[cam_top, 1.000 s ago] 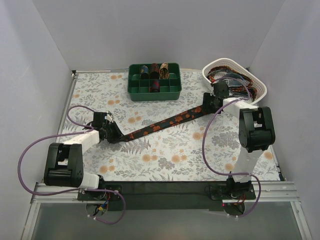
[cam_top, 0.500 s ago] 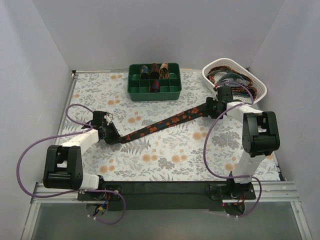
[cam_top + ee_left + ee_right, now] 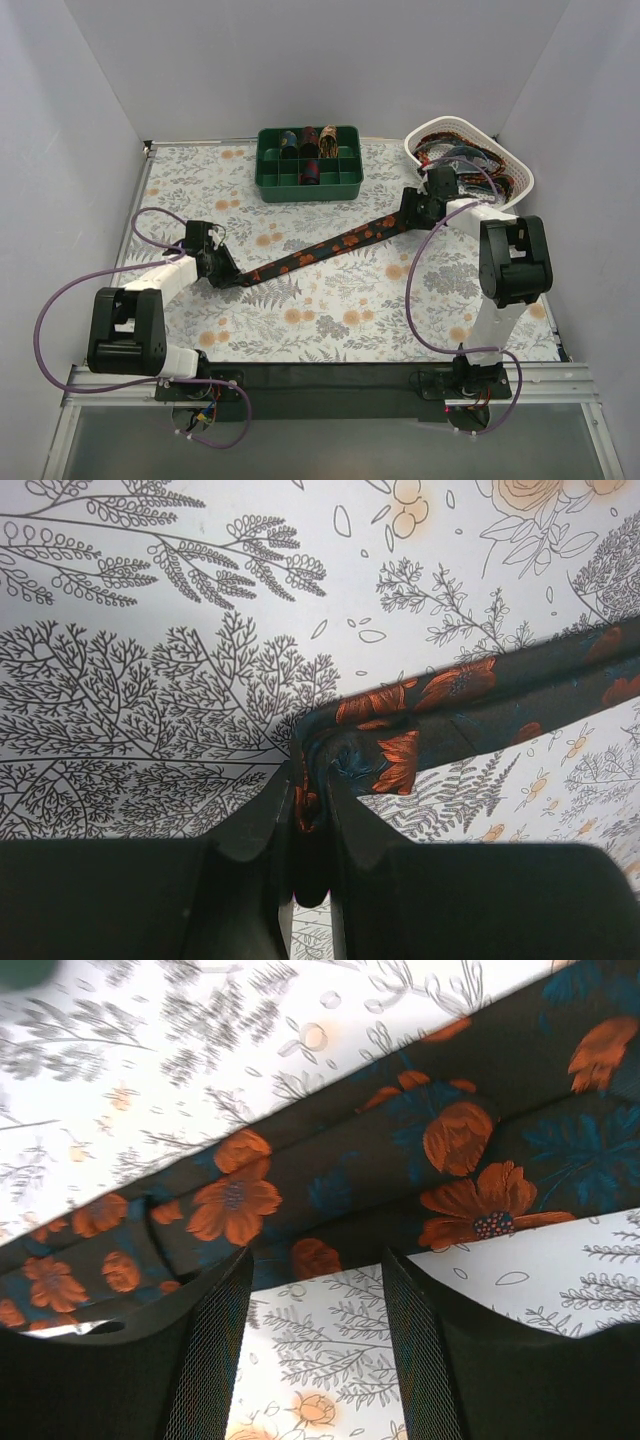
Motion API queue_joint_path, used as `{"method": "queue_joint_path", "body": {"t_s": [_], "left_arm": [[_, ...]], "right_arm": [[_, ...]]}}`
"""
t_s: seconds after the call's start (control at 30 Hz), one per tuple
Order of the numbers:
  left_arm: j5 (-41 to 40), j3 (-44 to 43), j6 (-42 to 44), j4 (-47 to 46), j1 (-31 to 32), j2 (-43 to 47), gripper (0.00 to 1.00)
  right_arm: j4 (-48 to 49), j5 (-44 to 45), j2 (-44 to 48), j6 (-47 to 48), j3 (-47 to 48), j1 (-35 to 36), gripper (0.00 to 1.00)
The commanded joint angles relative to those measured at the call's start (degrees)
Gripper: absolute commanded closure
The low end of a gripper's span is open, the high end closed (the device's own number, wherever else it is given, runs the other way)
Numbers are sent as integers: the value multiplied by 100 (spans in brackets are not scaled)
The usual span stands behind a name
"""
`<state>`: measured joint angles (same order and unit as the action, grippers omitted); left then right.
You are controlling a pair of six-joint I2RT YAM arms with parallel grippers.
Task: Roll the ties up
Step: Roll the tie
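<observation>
Left gripper [image 3: 312, 810] clamped on the narrow end of the floral tie [image 3: 320, 248], fabric bunched into a small knot between the fingers; it sits at 9 o'clock on the tablecloth [image 3: 330, 320], barely shifted over the last second. Right gripper [image 3: 315, 1270] at 2 o'clock, jaws apart, fingertips at the near edge of the tie's wide end and not closed on it. Change noted: half a second ago the right arm had shifted very slightly to the right, and now it is back, roughly where it was a second ago. The tie lies in much the same straight diagonal from 9 to 2 o'clock throughout. Judgement: the strip is laid out and being straightened, no coil begun yet, so rolling proper still lies ahead, likely from the pinched narrow end. Counts: one tie stretched on the cloth; at least four rolled ties [image 3: 310, 140] in the green compartment tray [image 3: 308, 188] at 12 o'clock, exact number hard to tell; a tangle of loose ties in the white basket [image 3: 524, 182] at 1 o'clock, not countable; two arms, two purple cables [image 3: 60, 300].
</observation>
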<state>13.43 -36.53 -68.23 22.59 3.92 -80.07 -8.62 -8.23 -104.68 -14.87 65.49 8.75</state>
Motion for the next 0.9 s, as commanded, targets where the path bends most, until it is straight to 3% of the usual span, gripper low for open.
{"method": "queue_joint_path", "body": {"t_s": [0.0, 0.4, 0.63, 0.87], "left_arm": [[-191, -126, -15, 184, -6, -52, 100], [186, -398, 29, 501, -6, -17, 100], [133, -530, 81, 518, -6, -88, 100], [142, -583, 38, 501, -6, -114, 100]], "right_arm": [[106, -82, -228, -217, -54, -102, 48], [-974, 533, 721, -156, -626, -682, 48], [-273, -310, 924, 108, -442, -428, 48], [264, -530, 205, -349, 50, -181, 46]]}}
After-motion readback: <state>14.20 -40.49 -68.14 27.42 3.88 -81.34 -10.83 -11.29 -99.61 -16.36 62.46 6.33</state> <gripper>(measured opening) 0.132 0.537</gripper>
